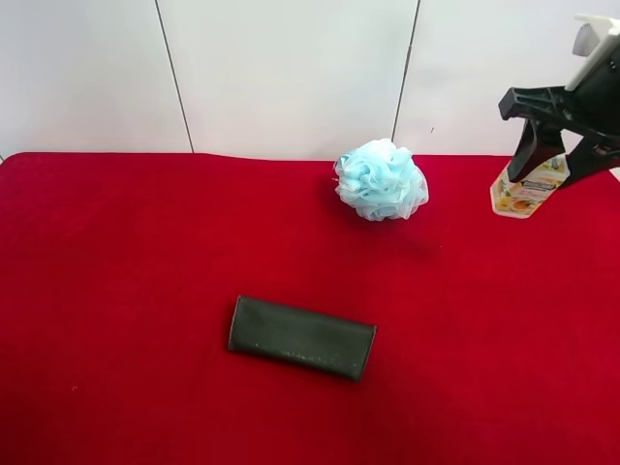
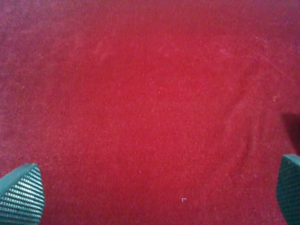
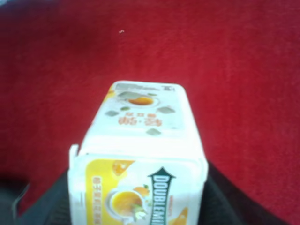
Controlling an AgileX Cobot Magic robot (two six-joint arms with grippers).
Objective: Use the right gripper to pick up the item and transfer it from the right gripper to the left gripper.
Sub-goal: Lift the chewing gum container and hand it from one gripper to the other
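A white Doublemint gum container [image 1: 526, 190] with a yellow-and-orange label hangs above the far right of the red cloth [image 1: 116, 291]. My right gripper [image 1: 557, 155], the black arm at the exterior high view's right, is shut on it. In the right wrist view the container [image 3: 140, 150] fills the middle, with the dark fingers [image 3: 232, 197] pressed against its two sides. My left gripper [image 2: 154, 192] is open and empty above bare red cloth, with one ribbed fingertip [image 2: 21, 194] at each side of its view. The left arm is out of the exterior high view.
A pale blue mesh bath sponge [image 1: 381, 179] lies on the cloth near the back. A dark green flat case [image 1: 301, 336] lies in the middle of the cloth. A white panelled wall [image 1: 291, 68] stands behind the table.
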